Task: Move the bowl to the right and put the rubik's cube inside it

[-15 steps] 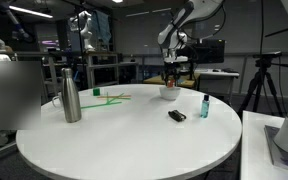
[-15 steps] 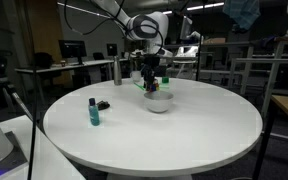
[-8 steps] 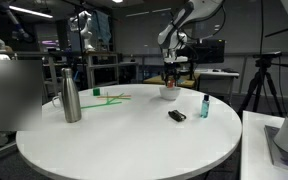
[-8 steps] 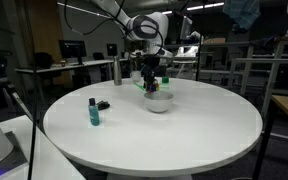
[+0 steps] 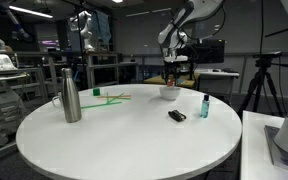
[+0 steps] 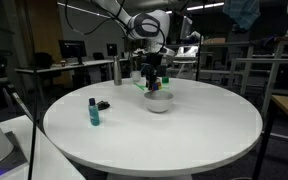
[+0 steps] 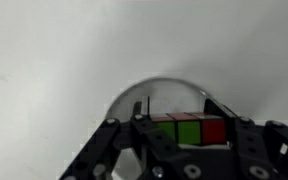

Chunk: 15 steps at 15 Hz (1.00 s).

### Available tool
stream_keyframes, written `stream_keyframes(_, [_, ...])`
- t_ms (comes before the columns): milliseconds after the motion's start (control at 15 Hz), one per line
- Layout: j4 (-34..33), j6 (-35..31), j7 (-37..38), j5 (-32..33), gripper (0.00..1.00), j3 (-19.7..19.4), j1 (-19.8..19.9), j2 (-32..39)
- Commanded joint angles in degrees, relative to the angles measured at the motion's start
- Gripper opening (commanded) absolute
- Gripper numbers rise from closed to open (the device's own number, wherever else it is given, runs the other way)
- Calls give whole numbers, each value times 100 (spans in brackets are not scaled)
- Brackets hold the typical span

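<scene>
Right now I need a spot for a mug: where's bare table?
Bare: the round white table's near half, between tall steel bottle and flat black object. Crowded: small white bowl under the gripper, small teal bottle beside.

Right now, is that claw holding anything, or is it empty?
Claw: closed on the rubik's cube, held over the bowl.

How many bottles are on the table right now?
2. The tall steel bottle stands near the green sticks; the small teal bottle stands beside the flat black object, apart from it. None appears hidden.
</scene>
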State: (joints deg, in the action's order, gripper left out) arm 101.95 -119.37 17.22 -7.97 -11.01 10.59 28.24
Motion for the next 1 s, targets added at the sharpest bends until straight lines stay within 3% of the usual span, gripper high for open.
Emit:
stream_keyframes(0, [-251, 29, -52, 25, 35, -42, 74, 121])
stream_keyframes(933, [-564, 124, -101, -77, 35, -38, 216, 541])
